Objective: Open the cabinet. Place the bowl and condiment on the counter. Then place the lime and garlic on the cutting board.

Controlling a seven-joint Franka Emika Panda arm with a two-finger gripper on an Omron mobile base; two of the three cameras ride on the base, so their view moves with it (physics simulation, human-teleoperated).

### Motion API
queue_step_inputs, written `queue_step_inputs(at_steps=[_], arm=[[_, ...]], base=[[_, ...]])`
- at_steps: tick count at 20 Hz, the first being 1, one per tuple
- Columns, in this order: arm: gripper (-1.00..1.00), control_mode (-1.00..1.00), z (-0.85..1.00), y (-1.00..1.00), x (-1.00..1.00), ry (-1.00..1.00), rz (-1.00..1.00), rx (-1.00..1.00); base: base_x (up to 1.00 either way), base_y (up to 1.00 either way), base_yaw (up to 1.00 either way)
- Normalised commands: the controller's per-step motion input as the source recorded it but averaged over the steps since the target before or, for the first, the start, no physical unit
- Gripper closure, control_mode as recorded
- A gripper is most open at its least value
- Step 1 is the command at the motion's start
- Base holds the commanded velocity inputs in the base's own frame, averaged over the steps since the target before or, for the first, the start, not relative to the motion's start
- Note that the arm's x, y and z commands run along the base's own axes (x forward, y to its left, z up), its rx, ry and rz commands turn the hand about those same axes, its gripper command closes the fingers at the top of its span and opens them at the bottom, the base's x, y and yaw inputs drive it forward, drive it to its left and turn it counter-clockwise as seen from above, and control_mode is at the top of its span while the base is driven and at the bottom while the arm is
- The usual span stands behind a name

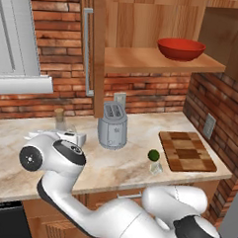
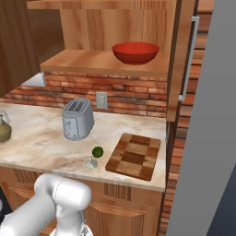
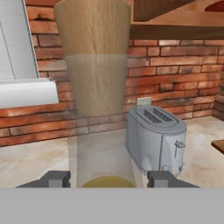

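The cabinet (image 1: 97, 50) stands open, and the red bowl (image 1: 180, 48) (image 2: 135, 52) rests on its lower shelf. My gripper (image 1: 62, 134) (image 3: 107, 178) is low over the counter (image 1: 118, 168) left of the toaster, open around the condiment (image 1: 59, 119) (image 3: 94, 78). The bottle's cork and neck rise between the fingers; its olive body (image 2: 3, 130) sits at counter level. The lime (image 1: 153, 155) (image 2: 97, 152) and the garlic (image 1: 156, 167) (image 2: 90, 162) lie together on the counter, just left of the cutting board (image 1: 187, 151) (image 2: 134, 156).
A silver toaster (image 1: 112, 125) (image 3: 155, 138) stands mid-counter, right of the bottle. The open cabinet door hangs edge-on above it. A pale grey unit (image 1: 16, 41) sits at upper left. A brick side wall (image 1: 210, 116) closes the counter's right end.
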Motion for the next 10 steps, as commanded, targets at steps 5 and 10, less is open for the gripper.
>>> queue_step_inputs(at_steps=[5,10], arm=[[1.0,-1.0,-0.14,0.25,0.28,-0.01,0.0,0.0],[1.0,-1.0,-0.12,0.27,0.24,0.0,0.0,0.0]], base=[[0.0,0.0,0.0],[0.0,0.0,0.0]])
